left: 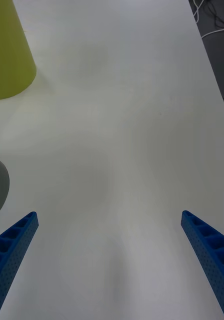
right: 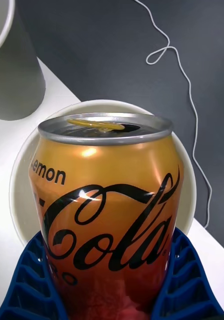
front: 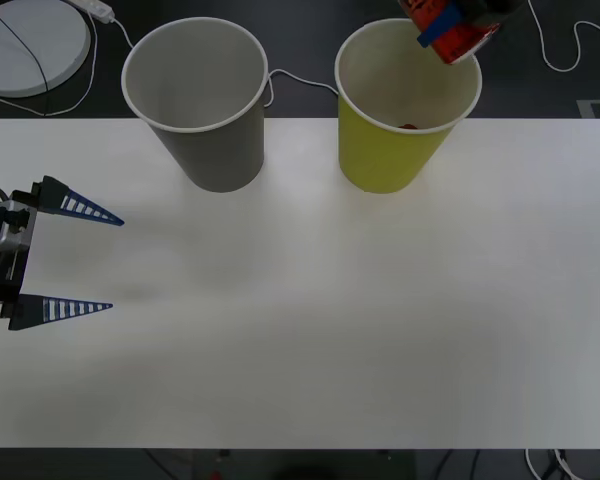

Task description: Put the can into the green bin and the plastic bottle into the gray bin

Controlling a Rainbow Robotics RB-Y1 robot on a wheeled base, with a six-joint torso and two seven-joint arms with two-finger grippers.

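In the front view the right gripper [front: 458,30] is at the far edge of the scene, holding the can [front: 460,38] tilted above the far right part of the green bin's [front: 390,150] open mouth. Little of the can can be made out there: a red body and a blue finger across it. A small red spot shows on the bin's pale inside wall.

The right wrist view brings the same can [right: 109,210] close. Its body fades from orange-yellow near the top to red lower down, with black script lettering and the word "Lemon" on the side. The top is shiny silver with a gold pull tab. The ribbed blue fingers [right: 29,285] are clamped on the lower body from both sides. Behind the can lie the white rim and pale inside of the green bin [right: 189,175], so the can hangs right over the opening. The gray bin [right: 14,75] stands beside it on the white table [right: 4,240], and a thin white cable [right: 191,110] runs across the dark floor beyond.

The left gripper [front: 80,258] hovers over the middle of the table's left side, jaws wide apart and holding nothing. Its wrist view shows both blue fingers [left: 209,250] spread over bare tabletop, with the outsides of both bins ahead.

In the front view the gray bin stands left of the green one, both upright at the table's far edge.
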